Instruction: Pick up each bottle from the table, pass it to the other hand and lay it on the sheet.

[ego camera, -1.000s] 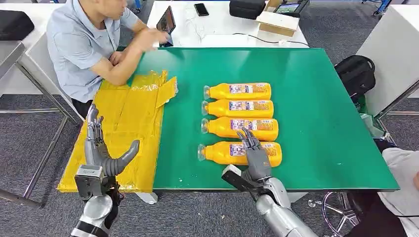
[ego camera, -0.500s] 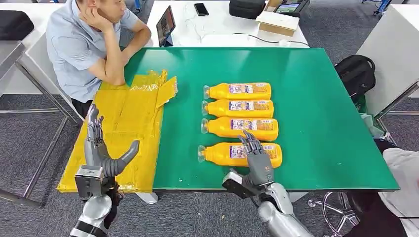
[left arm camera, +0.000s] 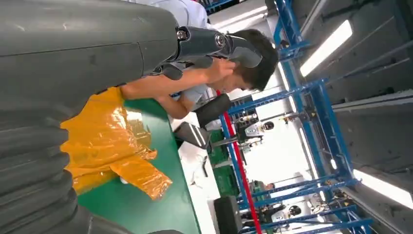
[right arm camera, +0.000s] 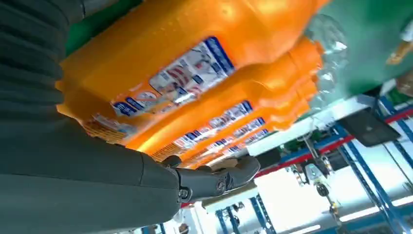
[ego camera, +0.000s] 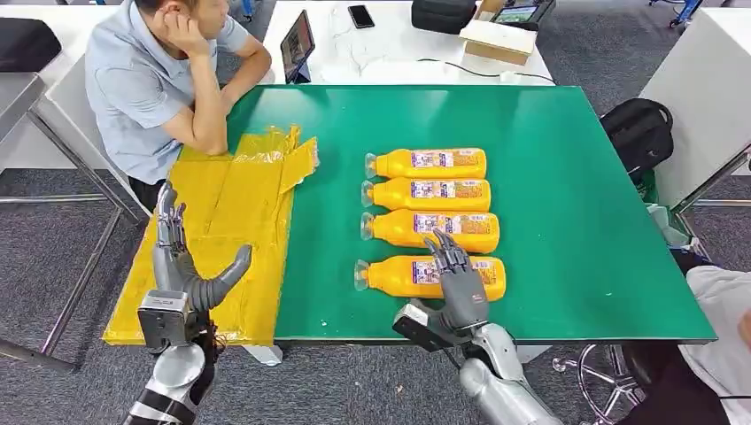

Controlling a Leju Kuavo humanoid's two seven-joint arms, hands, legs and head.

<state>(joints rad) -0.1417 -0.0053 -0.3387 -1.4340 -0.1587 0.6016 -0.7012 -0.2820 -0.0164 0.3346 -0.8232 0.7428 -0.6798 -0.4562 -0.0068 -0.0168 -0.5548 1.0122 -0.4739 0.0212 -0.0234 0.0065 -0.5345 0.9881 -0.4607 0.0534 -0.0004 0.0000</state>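
Note:
Several orange bottles lie in a row on the green table [ego camera: 567, 177], clear caps pointing left. The nearest bottle [ego camera: 398, 275] lies by the front edge, and my right hand [ego camera: 459, 282] hovers over its labelled end with fingers spread, holding nothing. In the right wrist view that nearest bottle [right arm camera: 195, 53] looms close beside the fingers [right arm camera: 219, 179]. The yellow sheet [ego camera: 221, 221] covers the table's left end. My left hand [ego camera: 181, 266] stands upright over the sheet's near corner, fingers apart and empty.
A person [ego camera: 150, 80] sits at the far left corner, elbow resting by the sheet's crumpled far edge. Behind the table stands a white desk with a tablet [ego camera: 298, 44] and a box. A black bag [ego camera: 638, 133] lies on the floor to the right.
My right hand has shifted slightly over the nearest bottle. The person has drawn the reaching arm back and now props their head on a hand. My left hand is almost unmoved.

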